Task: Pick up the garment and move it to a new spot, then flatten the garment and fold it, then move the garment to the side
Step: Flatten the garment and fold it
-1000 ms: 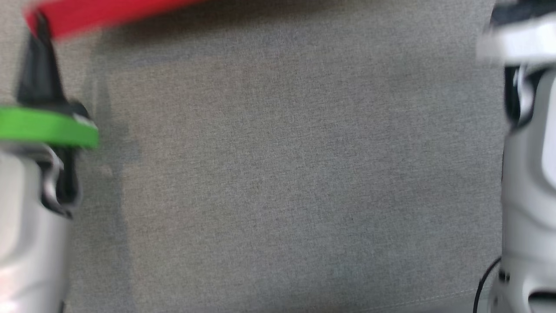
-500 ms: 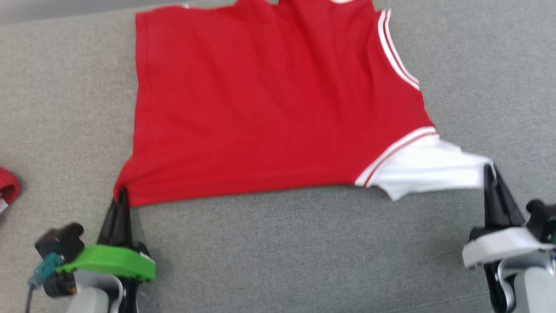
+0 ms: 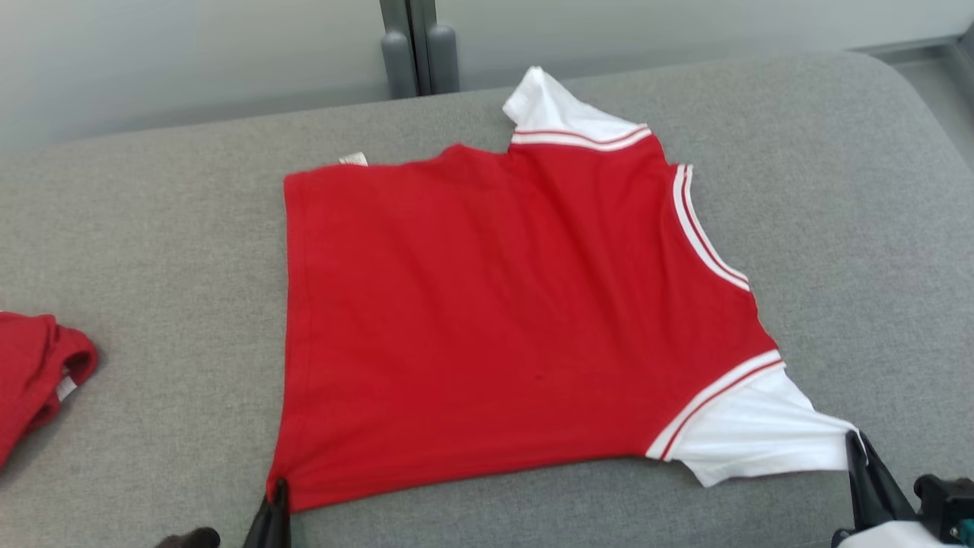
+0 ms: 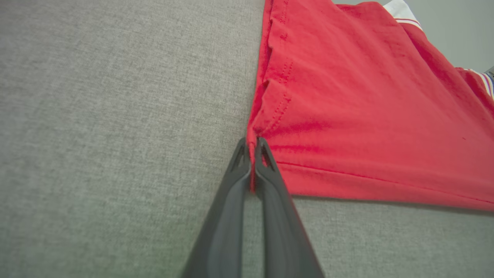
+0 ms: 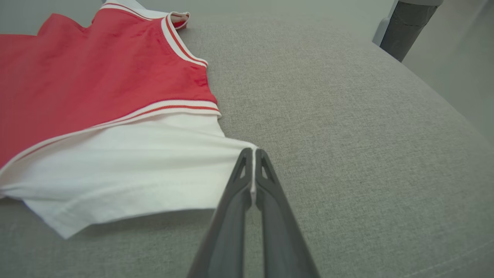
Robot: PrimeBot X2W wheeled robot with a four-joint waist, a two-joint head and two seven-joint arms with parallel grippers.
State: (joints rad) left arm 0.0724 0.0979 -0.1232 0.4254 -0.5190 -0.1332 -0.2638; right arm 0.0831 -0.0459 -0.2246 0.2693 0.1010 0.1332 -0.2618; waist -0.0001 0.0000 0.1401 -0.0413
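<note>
The camera has been tilted up and both grippers have moved. Shirt (image 3: 502,320) is spread flat, its near hem corner clamped by the left gripper (image 3: 278,489), its sleeve edge by the right gripper (image 3: 853,440); bare cushion (image 3: 852,228) is left beyond that sleeve.

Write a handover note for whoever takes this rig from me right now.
Left claw: shut on the near hem corner of the red shirt.
Right claw: shut on the tip of its white sleeve.
The shirt lies spread, mostly flat, on the grey cushion. A second red garment sits at the left edge.
Done, apparently: laid out.
Left: smooth, fold, move aside.
</note>
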